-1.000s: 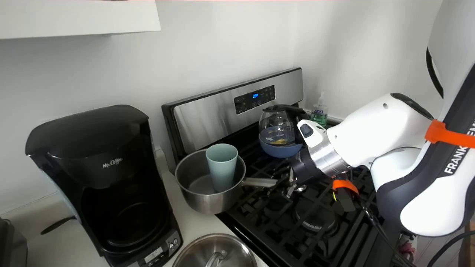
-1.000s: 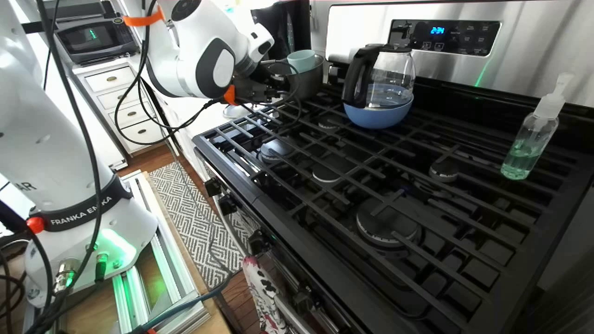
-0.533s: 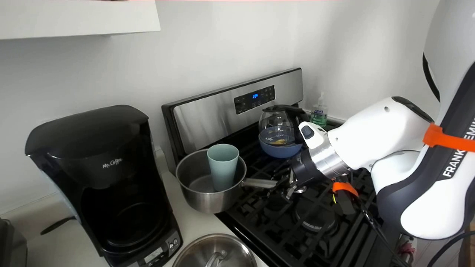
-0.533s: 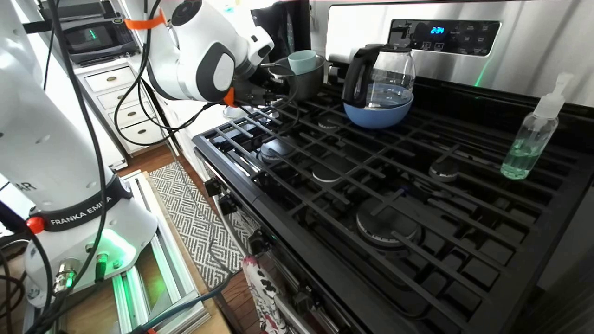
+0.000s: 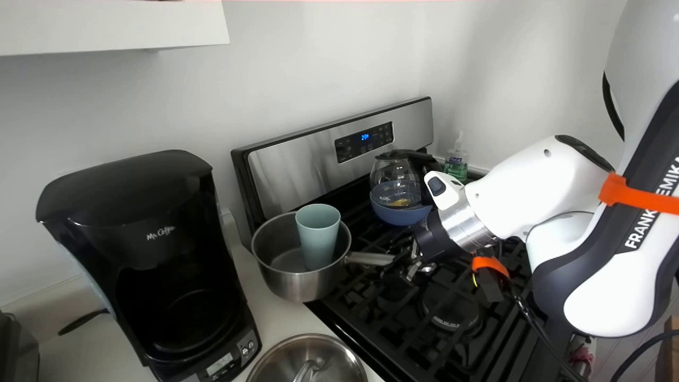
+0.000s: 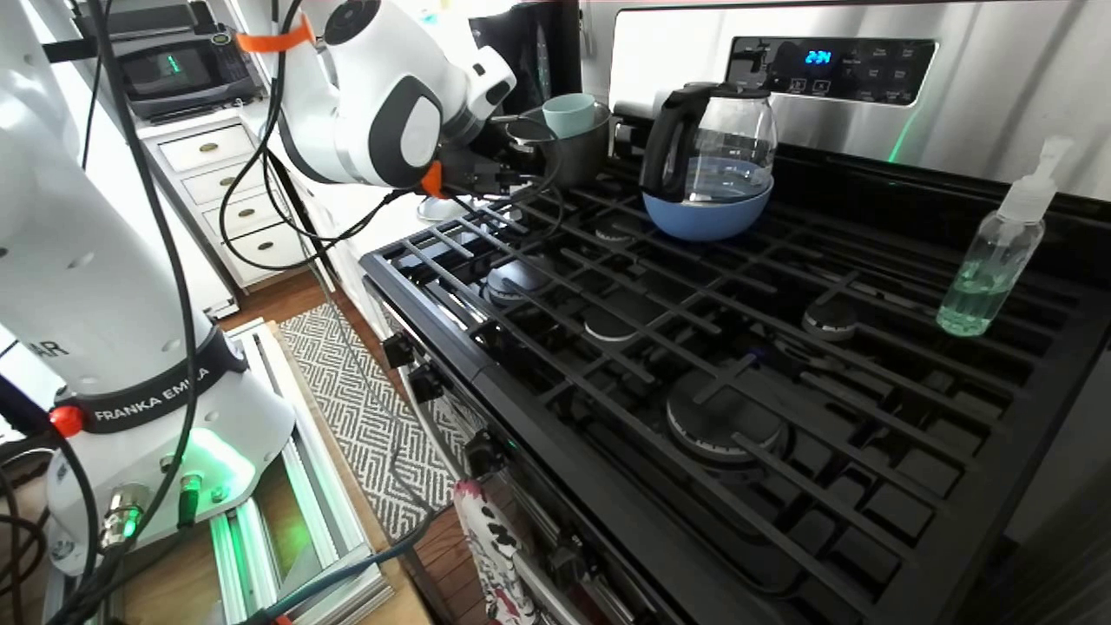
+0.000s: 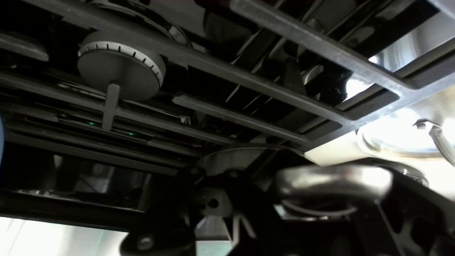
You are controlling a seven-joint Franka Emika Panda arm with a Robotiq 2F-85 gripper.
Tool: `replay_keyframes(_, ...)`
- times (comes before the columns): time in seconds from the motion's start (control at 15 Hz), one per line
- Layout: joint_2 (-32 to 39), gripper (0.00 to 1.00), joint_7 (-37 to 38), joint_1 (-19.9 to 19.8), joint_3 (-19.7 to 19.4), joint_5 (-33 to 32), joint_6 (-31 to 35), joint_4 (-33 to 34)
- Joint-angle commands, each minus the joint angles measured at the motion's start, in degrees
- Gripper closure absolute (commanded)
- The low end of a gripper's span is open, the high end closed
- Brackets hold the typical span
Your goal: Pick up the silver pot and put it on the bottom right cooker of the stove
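Holding the pot by its handle, as far as I can judge, the end effector has the first half of this job in the bag! The jaws are drawn in around the handle, with nothing else between them that shows. Dark linkage hides the contact itself, so call that a reading, but the wrist view puts the handle's looped tip right between the two sides.

What's left, then? The carry, the set-down, the release: none of those done yet. The pot is at the far left end of the stove, over the border with the table; whether its base touches or hangs just above, I cannot tell. Its goal, the front right burner, lies well apart, at five o'clock from the pot in an exterior view. The kettle is at three o'clock, so the route probably wants to swing in front of it.

Now the bearings! In an exterior view, the pot's body sits at nine o'clock from the end effector, a cup standing inside, and the handle bridges the gap.
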Motion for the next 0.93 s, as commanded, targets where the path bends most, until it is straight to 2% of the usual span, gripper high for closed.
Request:
replay_keyframes(0.0, -4.48, 0.97, -0.43, 0.57, -0.63, 2.31, -2.07, 0.23)
replay_keyframes(0.67, -8.1, 0.97, 1.65, -0.68, -0.59, -0.54, -3.32, 0.84)
replay_keyframes(0.87, -10.07, 0.97, 5.93, -1.14, -1.59, -6.86, -6.71, 0.84)
